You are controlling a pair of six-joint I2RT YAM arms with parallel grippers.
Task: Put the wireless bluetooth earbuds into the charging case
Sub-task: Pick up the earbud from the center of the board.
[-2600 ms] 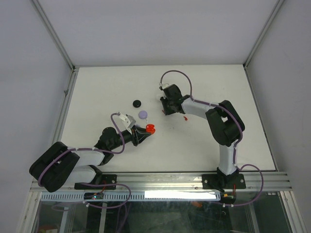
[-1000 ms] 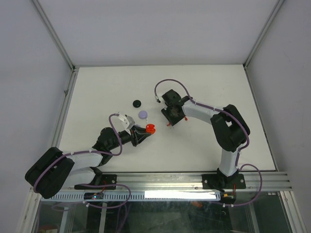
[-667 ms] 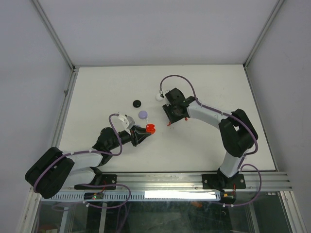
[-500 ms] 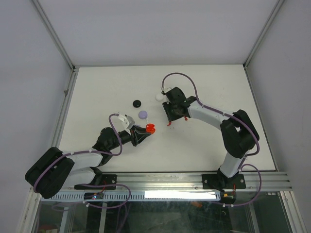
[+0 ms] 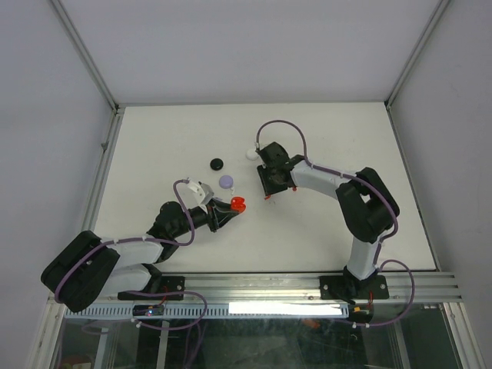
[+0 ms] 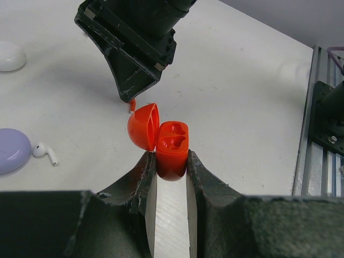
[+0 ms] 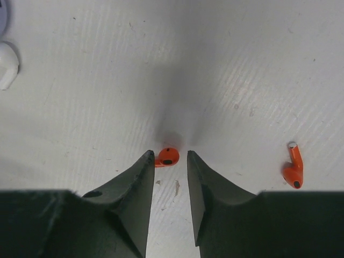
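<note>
Pincer (image 6: 170, 159) clamps glossy, rounded red clamshell case (image 6: 173, 141).

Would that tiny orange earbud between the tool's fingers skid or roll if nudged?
The earbud probably skids easily: tiny, on a flat table. Its rounded head may pivot or roll, and it could slip out as the right tool closes.

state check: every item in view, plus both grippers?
Red case: lid open, sockets empty, clamped in left gripper.
Red earbud: on table, between right gripper's open jaws.
Second red earbud: loose on table.
White earbud: loose beside purple case.
Purple case: closed.
White case: closed.
Black case: looks closed.
</note>
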